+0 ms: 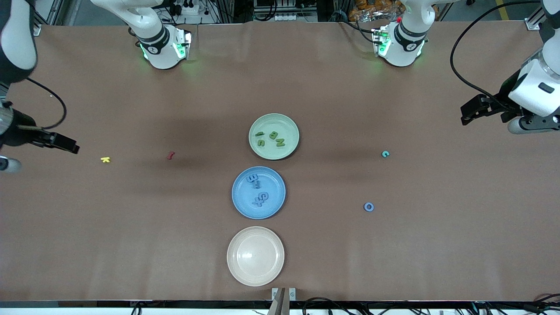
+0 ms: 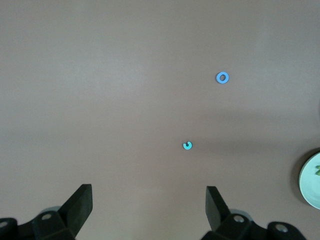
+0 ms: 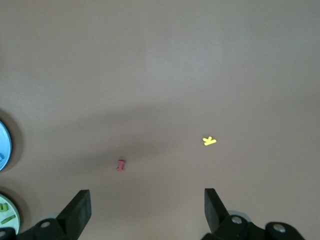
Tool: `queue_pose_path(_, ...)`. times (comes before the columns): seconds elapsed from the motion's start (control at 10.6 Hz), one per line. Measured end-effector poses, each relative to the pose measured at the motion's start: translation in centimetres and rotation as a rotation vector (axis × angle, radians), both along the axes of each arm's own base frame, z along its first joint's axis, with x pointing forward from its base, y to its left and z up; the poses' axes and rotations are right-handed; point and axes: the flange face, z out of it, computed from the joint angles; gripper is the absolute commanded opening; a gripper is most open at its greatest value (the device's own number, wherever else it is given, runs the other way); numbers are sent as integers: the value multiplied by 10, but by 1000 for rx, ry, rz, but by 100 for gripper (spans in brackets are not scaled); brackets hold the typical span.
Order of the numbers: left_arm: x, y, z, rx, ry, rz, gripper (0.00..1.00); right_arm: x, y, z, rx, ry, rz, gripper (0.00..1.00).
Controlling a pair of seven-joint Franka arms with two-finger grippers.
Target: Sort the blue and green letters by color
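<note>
From the front view I see three plates in a row mid-table: the green plate [image 1: 262, 151] farthest from the camera with the green letters [image 1: 271, 138] in it, the blue plate [image 1: 245, 208] next with blue letters [image 1: 257, 190] in it, and the cream plate [image 1: 255, 256] nearest. A blue O [image 1: 369, 207] and a teal C [image 1: 385, 153] lie loose on the table [image 1: 131, 227] toward the left arm's end; a yellow K [image 1: 105, 159] and a dark red letter [image 1: 170, 155] lie toward the right arm's end. Both arms hang raised at the table's ends, the right one still moving.

My left wrist view shows the left gripper [image 2: 149, 200] spread wide and empty, high over the teal C [image 2: 187, 145] and blue O [image 2: 222, 77].

My right wrist view shows the right gripper [image 3: 147, 202] likewise spread and empty, above the dark red letter [image 3: 120, 165] and yellow K [image 3: 209, 141].
</note>
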Motion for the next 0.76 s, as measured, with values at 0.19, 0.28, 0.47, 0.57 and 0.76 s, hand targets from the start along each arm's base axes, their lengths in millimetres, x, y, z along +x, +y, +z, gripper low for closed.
queue_pose_path(0.19, -1, -4, 1, 0, -2, -7, 100, -12, -11, 36, -3, -12, -19, 100)
queue_pose_path(0.28, -1, -4, 1, 0, -2, -7, 100, -16, -18, 52, -4, -16, -30, 100)
queue_pose_path(0.47, -1, -4, 1, 0, -3, -7, 100, -23, -27, 74, -6, -26, -43, 100)
queue_pose_path(0.57, -1, -3, 1, 0, -3, -6, 100, -25, -27, 81, -6, -37, -42, 100)
queue_pose_path(0.76, 0, -3, 1, 0, -3, -6, 100, -32, -24, 92, -4, -51, -37, 100)
